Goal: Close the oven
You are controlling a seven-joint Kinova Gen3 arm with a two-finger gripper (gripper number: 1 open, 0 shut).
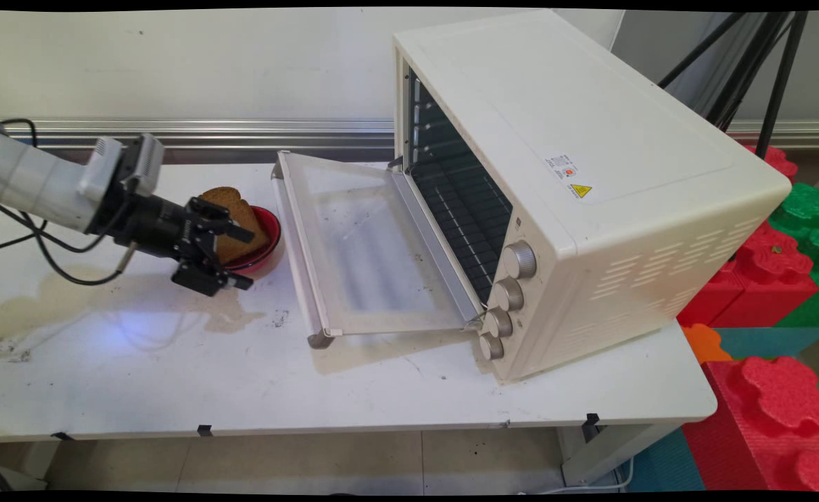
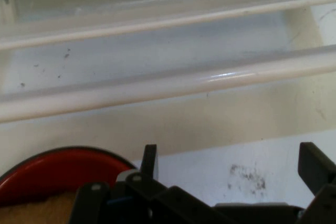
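A brown slice of bread (image 1: 231, 209) stands in a red bowl (image 1: 268, 230) on the white table (image 1: 381, 390), left of the oven's lowered door. My gripper (image 1: 245, 259) hovers low at the bowl's near side, pointing toward the oven, and is open. In the hand view the gripper (image 2: 231, 166) has only bare table between its fingers. The red bowl (image 2: 52, 174) and a bit of bread (image 2: 31, 211) lie just outside the left finger (image 2: 149, 161). The oven door's handle bar (image 2: 168, 85) runs across ahead.
A cream toaster oven (image 1: 576, 174) stands at the right with its glass door (image 1: 367, 244) folded down flat toward the bowl and its dark inside showing. Red and green foam blocks (image 1: 778, 279) are stacked beyond the table's right end. Stains mark the table's left part.
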